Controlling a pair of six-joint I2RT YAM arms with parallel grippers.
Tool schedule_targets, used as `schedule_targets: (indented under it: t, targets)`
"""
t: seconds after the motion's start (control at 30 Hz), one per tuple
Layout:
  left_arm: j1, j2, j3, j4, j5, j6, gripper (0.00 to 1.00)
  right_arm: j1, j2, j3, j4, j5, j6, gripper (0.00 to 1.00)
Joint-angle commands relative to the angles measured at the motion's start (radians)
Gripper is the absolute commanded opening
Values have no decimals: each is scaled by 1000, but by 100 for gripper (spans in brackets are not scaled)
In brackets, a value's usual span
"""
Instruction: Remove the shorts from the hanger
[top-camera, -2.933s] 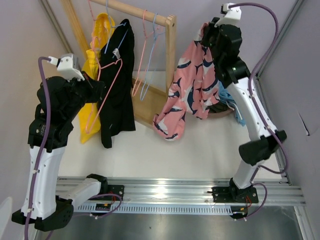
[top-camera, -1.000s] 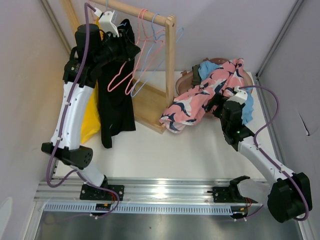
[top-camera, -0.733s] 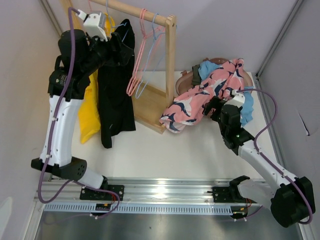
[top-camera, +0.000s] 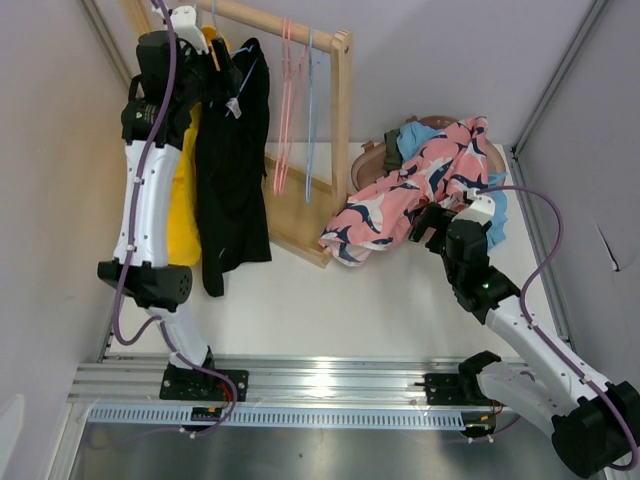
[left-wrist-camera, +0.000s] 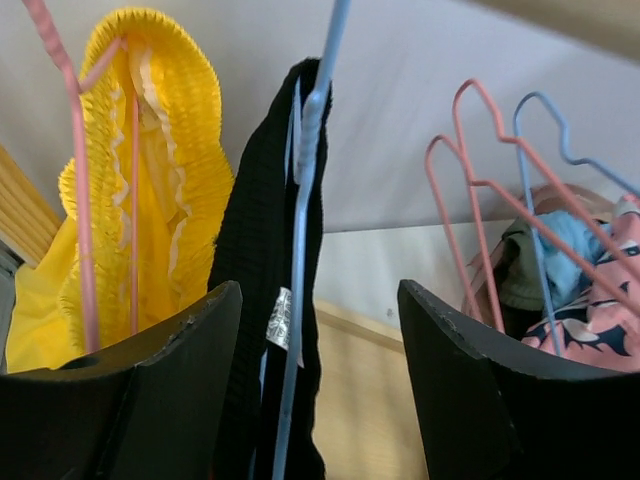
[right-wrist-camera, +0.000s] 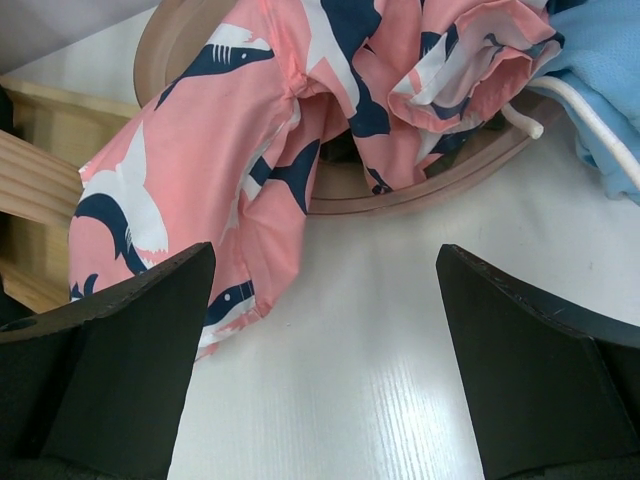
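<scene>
The pink shark-print shorts (top-camera: 420, 185) lie draped over the round wooden basket (top-camera: 372, 158), one leg spilling onto the table, with no hanger in them. My right gripper (top-camera: 425, 222) hovers open just in front of them; in the right wrist view the shorts (right-wrist-camera: 200, 150) lie beyond the empty right gripper (right-wrist-camera: 325, 260). My left gripper (top-camera: 222, 62) is high at the rack, open. In the left wrist view a blue hanger (left-wrist-camera: 305, 200) carrying a black garment (left-wrist-camera: 260, 240) stands between the spread fingers of the left gripper (left-wrist-camera: 320, 300), untouched.
A yellow garment (top-camera: 182, 215) on a pink hanger (left-wrist-camera: 80, 200) hangs left of the black one. Empty pink hangers (top-camera: 288, 110) and a blue hanger (top-camera: 308, 120) hang on the wooden rack (top-camera: 342, 130). Blue cloth (right-wrist-camera: 600, 90) lies in the basket.
My left arm swung left from the empty hangers to the black garment, and its jaws widened. The empty hangers settled straight on the rail. The right arm drew back slightly.
</scene>
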Motion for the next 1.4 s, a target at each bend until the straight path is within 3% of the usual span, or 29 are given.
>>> schedule_targets:
  t: [0.0,0.03,0.13,0.17,0.27,0.47,0.6,0.77,0.87,0.93,1.0,1.03,1.1,1.37]
  targets:
    - [11,13,21,54,-17,19,67,-12,-28,25,-3,23,-19,99]
    - [11,14,7,66,-20,18,66,-14,-30,23,-3,18,-21,100]
    - [11,19,-4,71,-32,9,48,-22,-30,23,-5,14,-17,99]
    - [11,25,-2,71,-35,6,29,-22,-30,22,-3,12,-17,99]
    - [11,15,1,77,-37,-11,0,-22,-30,20,-3,1,-8,99]
    - [9,-12,119,37,5,-43,0,6,-53,28,0,-15,3,99]
    - [9,-97,119,42,32,-62,0,69,-71,75,41,-77,-50,98]
    - [9,-211,94,32,46,-65,0,181,-38,291,17,-141,-146,98]
    - [9,-274,24,34,48,-74,0,328,27,448,30,-155,-181,99]
    - [9,-301,-44,35,57,-86,0,524,111,517,61,-100,-227,99]
    - [9,-349,-115,52,74,-99,0,764,198,637,130,81,-373,99]
    - [9,-364,-163,70,78,-103,0,822,314,687,145,140,-422,99]
    - [9,-398,-203,72,86,-112,0,886,442,863,135,234,-473,100]
    - [9,-453,-268,60,82,-103,0,988,947,1348,83,210,-447,99]
